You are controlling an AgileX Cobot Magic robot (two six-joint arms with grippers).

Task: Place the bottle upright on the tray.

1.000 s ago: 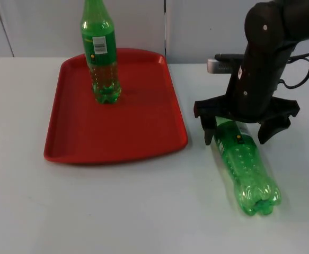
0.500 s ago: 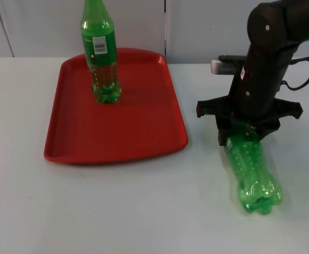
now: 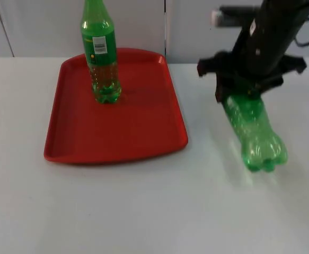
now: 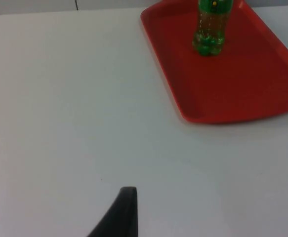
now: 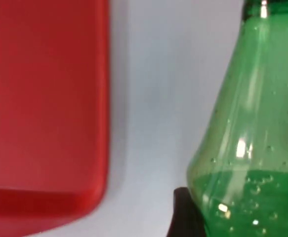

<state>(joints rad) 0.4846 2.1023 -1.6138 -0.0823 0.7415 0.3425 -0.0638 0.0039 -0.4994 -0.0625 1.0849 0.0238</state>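
Right gripper (image 3: 243, 92) is closed on the upper body of a green plastic bottle (image 3: 255, 135), held tilted above the white table (image 3: 143, 206), right of the red rectangular plastic tray (image 3: 143, 132). A second green labelled bottle (image 3: 100, 53) stands upright at the tray's far side. The left arm waits; its gripper's finger state cannot be told.

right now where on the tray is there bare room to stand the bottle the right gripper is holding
The red tray is bare across its near half and its right side. The only crowded patch is the far left, where a green bottle stands upright. The right gripper holds the other bottle over the white table, right of the tray.
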